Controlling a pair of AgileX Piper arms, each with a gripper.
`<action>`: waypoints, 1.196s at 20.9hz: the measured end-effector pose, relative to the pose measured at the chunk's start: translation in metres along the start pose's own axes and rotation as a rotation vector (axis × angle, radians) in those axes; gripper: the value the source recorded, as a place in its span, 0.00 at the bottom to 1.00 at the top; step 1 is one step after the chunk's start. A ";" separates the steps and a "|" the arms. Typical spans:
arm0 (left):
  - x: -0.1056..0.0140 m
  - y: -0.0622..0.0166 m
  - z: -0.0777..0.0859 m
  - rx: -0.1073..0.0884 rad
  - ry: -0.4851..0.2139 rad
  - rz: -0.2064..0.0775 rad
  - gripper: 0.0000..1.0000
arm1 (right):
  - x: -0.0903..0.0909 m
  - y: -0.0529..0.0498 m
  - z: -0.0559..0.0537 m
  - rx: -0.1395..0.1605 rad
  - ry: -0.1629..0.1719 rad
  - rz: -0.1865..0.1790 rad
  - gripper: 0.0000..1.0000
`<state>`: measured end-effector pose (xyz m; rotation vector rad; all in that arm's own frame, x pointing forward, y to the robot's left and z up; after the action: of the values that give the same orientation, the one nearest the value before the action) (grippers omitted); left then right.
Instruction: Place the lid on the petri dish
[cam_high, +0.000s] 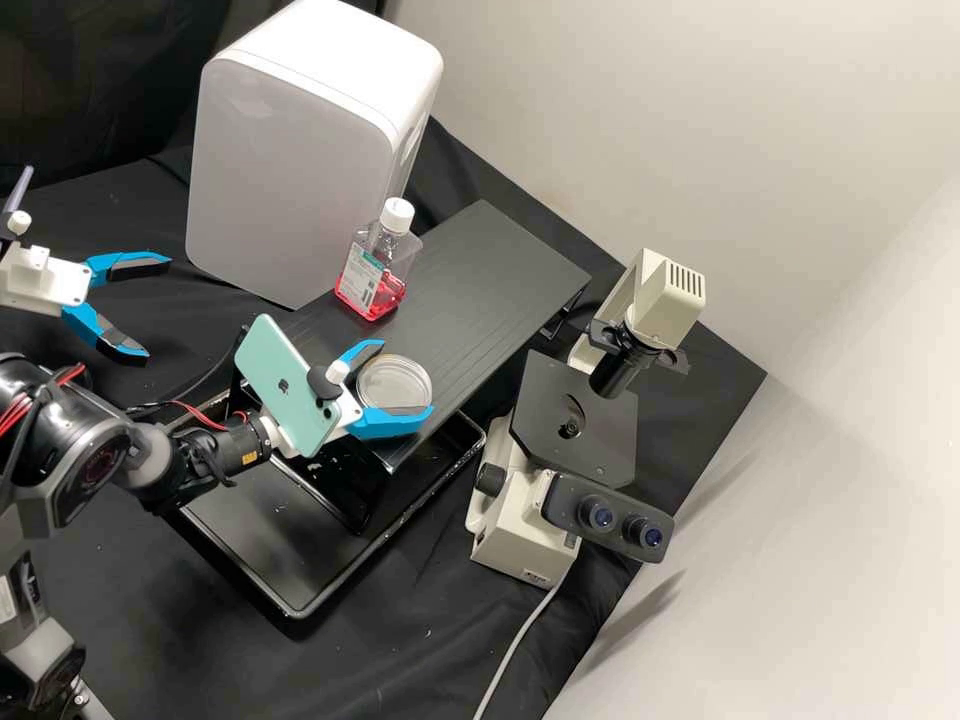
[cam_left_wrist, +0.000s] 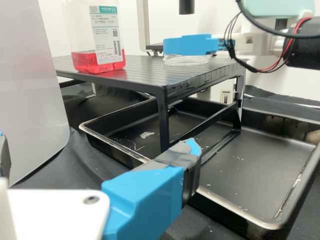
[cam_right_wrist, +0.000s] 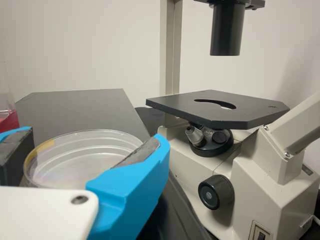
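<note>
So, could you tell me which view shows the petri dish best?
The right wrist view: the petri dish is nearest, its rim plain. The high view shows it from above, farther off; the left wrist view, edge-on.

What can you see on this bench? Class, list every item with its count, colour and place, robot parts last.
cabinet: one, white, back left of the bench
flask: one, clear with red liquid and a white cap, upright on the shelf's far part
shelf: one, black, standing in the tray
tray: one, black, under the shelf
petri dish: one, clear, on the shelf's near end
microscope: one, white and black, right of the shelf
cloth: one, black, covering the bench
left gripper: one, white with blue fingers, open, left of the cabinet, holding nothing
right gripper: one, same colours, closed on the petri dish's lid
</note>
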<state>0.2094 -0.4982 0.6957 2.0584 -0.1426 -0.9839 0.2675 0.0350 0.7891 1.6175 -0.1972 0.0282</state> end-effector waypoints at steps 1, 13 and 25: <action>0.000 0.0000 0.000 0.000 0.000 0.000 1.00 | 0.000 -0.002 0.000 0.001 -0.001 -0.003 0.00; 0.000 -0.0001 0.000 0.000 -0.002 0.000 1.00 | -0.003 -0.001 -0.002 0.007 0.000 -0.008 0.00; 0.000 -0.0001 0.000 0.000 -0.002 0.000 1.00 | -0.016 0.008 -0.007 0.027 0.013 -0.013 0.00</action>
<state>0.2092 -0.4984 0.6955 2.0579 -0.1432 -0.9858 0.2511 0.0435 0.7955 1.6451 -0.1764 0.0316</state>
